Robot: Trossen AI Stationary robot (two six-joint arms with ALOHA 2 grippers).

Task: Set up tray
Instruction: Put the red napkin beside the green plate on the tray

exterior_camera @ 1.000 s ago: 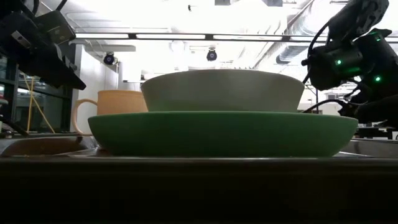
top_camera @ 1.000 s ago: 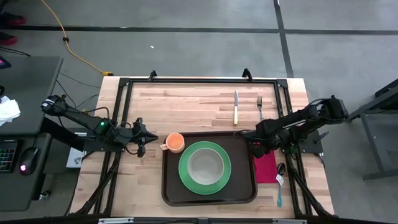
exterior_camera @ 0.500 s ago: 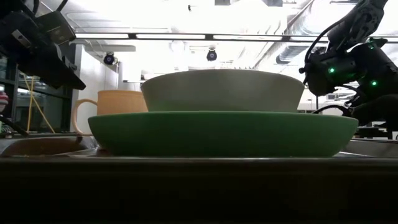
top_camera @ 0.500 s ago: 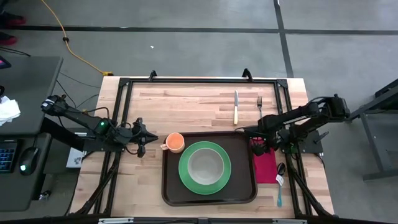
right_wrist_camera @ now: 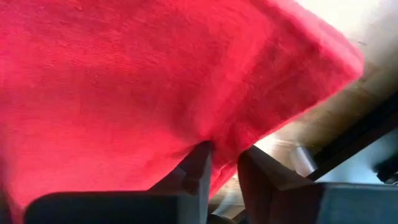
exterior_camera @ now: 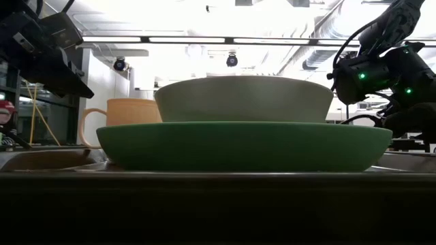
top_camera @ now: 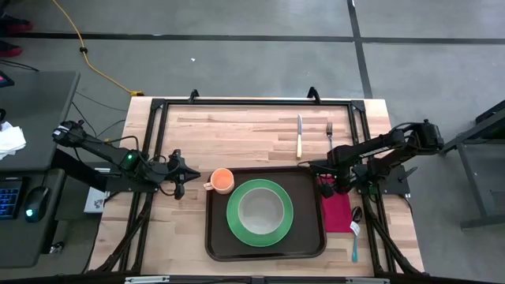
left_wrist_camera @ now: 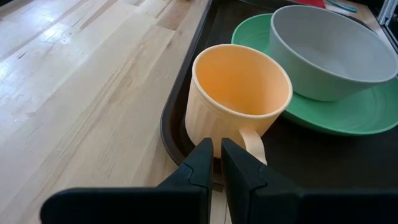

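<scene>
Tray (top_camera: 266, 249): dark brown, front-centre of my table (top_camera: 237, 126).
On tray: green plate (top_camera: 259, 212) with grey bowl (top_camera: 261, 210); orange cup (top_camera: 222, 181) at the back-left corner.
Napkin (top_camera: 338, 211): red, just right of the tray.
My right gripper (top_camera: 327, 187): down on the napkin's back end, jaws seemingly pinching a fold, though it is hard to see.
My left gripper (top_camera: 181, 175): beside the cup's handle, jaws nearly together, holding nothing.
Cutlery: knife (top_camera: 299, 136) and fork (top_camera: 330, 136) behind the tray.
</scene>
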